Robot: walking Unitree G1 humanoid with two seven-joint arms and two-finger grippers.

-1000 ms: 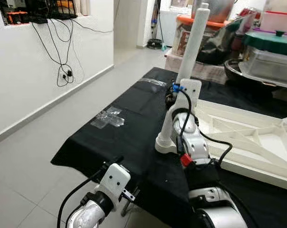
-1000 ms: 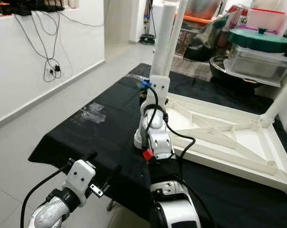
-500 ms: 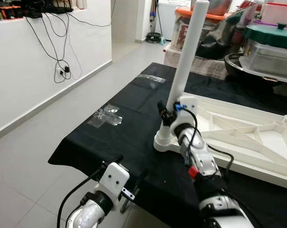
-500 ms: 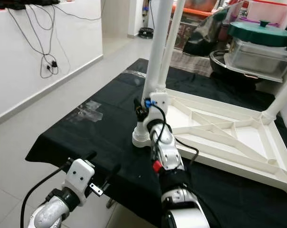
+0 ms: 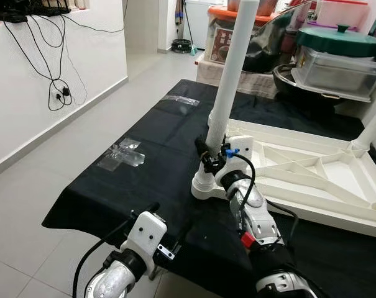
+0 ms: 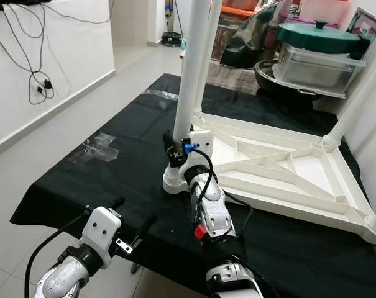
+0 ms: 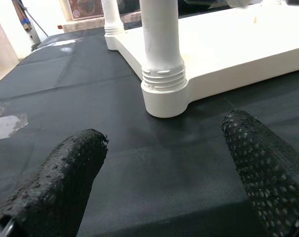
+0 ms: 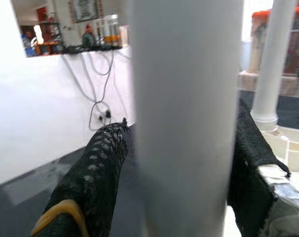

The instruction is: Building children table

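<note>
The white table leg (image 5: 230, 74) runs out past the top edge of both eye views, so its upper end is cut off. In the right wrist view the same leg sits so close that it blurs and covers the middle, hiding where the fingers (image 8: 97, 170) of the right pincer (image 5: 210, 158) meet its surface. The upturned white table frame (image 6: 287, 171) is cut by the right edge of the left eye view, and a corner leg (image 6: 355, 102) leaves the picture at the right. The left pincer (image 7: 164, 177) is cropped at the bottom of its wrist view. Clear tape patches (image 5: 120, 153) on the black tabletop (image 5: 144, 180) are too faint to read.
</note>
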